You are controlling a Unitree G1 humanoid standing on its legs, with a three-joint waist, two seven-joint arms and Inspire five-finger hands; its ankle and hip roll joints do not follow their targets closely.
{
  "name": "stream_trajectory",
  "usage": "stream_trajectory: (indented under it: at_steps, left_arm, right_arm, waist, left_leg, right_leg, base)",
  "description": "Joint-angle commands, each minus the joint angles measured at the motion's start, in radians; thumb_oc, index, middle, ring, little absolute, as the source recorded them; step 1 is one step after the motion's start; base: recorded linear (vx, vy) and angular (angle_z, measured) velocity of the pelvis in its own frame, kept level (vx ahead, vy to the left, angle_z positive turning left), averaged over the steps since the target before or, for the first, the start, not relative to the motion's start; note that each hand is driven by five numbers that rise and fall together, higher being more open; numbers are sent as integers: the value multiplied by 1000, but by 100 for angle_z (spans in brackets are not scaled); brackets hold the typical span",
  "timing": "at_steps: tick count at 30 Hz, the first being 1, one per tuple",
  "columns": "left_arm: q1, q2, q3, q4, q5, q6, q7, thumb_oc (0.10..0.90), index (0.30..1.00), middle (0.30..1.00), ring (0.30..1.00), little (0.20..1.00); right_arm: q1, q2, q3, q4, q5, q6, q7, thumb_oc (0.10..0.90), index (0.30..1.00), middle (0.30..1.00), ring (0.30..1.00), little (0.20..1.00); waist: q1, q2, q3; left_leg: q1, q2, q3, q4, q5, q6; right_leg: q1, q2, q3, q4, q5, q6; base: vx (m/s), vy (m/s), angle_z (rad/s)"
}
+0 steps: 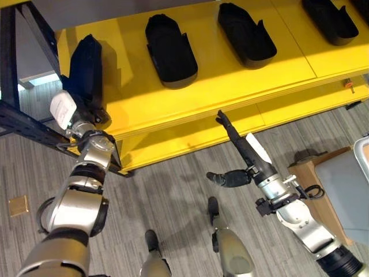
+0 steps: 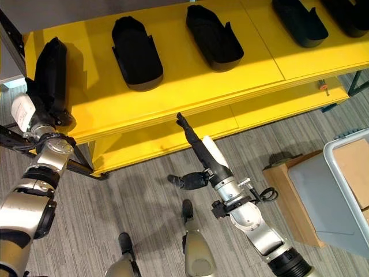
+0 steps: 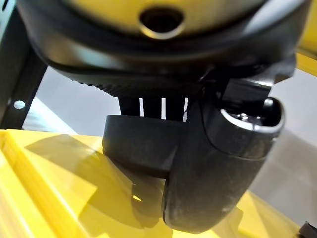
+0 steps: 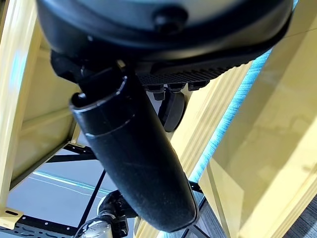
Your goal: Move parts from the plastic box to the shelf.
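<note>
A black moulded part [image 1: 86, 66] stands on edge at the left end of the yellow shelf's top board [image 1: 230, 81]. My left hand [image 1: 64, 109], with its white cover on the back, is curled round the part's near end. In the left wrist view the thumb [image 3: 218, 168] presses the front of the part [image 3: 141, 146] and the fingers show behind it. My right hand [image 1: 242, 147] hangs in front of the shelf edge, fingers straight and pointing up at it, holding nothing. The grey plastic box [image 2: 323, 190] sits low at the right.
Four more black parts [image 1: 170, 49] [image 1: 245, 34] [image 1: 328, 20] lie in a row along the top board. A lower yellow board [image 1: 190, 135] runs beneath. A black frame post [image 1: 23, 124] stands at the left. A brown stand [image 1: 311, 179] carries the box.
</note>
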Motion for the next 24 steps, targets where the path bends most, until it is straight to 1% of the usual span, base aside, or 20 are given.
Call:
stream_trajectory:
  at_steps: [1,3,10,14,17,19,24]
  left_arm:
    - [10,62,40,107,-125,15,-16,400,300,300,300,300]
    - [10,61,40,106,-125,15,-15,400,300,300,300,300]
    - [2,40,88,115,-241,-2,-25,400,300,300,300,300]
    - [-4,8,98,107,-277,-4,-30,400,300,300,300,300]
    - [-21,-33,98,101,-323,-8,-39,400,300,300,300,300]
    - [-35,-56,81,93,-311,-9,-38,400,300,300,300,300]
    - [-59,-65,34,90,-245,-5,-26,400,300,300,300,300]
  right_arm:
    - [-4,8,-76,-109,41,-81,-10,900,1000,1000,1000,1000]
    - [-3,8,-77,-110,41,-81,-10,900,1000,1000,1000,1000]
    - [16,7,-83,-105,39,-73,-10,900,1000,1000,1000,1000]
    - [20,7,-85,-103,38,-69,-11,900,1000,1000,1000,1000]
    - [21,5,-87,-98,33,-58,-12,900,1000,1000,1000,1000]
    - [20,3,-87,-97,29,-55,-13,900,1000,1000,1000,1000]
    - [18,-2,-92,-100,32,-59,-16,900,1000,1000,1000,1000]
  waist:
    - [3,-30,-54]
    - [3,-30,-54]
    - [3,-27,-58]
    - [5,-25,-58]
    - [4,-22,-56]
    - [2,-23,-55]
    - [-6,-27,-54]
  left_leg:
    - [3,41,-5,77,-47,6]
    - [3,41,-5,78,-47,5]
    - [3,40,-10,85,-49,5]
    - [2,40,-12,86,-49,5]
    - [3,39,-16,88,-49,6]
    - [3,39,-17,88,-48,6]
    - [2,41,-14,90,-45,5]
  right_leg:
    - [26,-123,24,145,-158,112]
    - [26,-123,23,145,-158,112]
    - [34,-125,20,145,-159,111]
    - [37,-126,19,146,-160,110]
    - [42,-128,16,144,-158,110]
    - [43,-128,14,144,-157,110]
    - [44,-126,14,140,-154,108]
  base:
    - [0,0,0]
    - [0,0,0]
    - [0,0,0]
    - [0,0,0]
    - [-6,0,4]
    - [-16,-7,6]
    - [-11,-2,3]
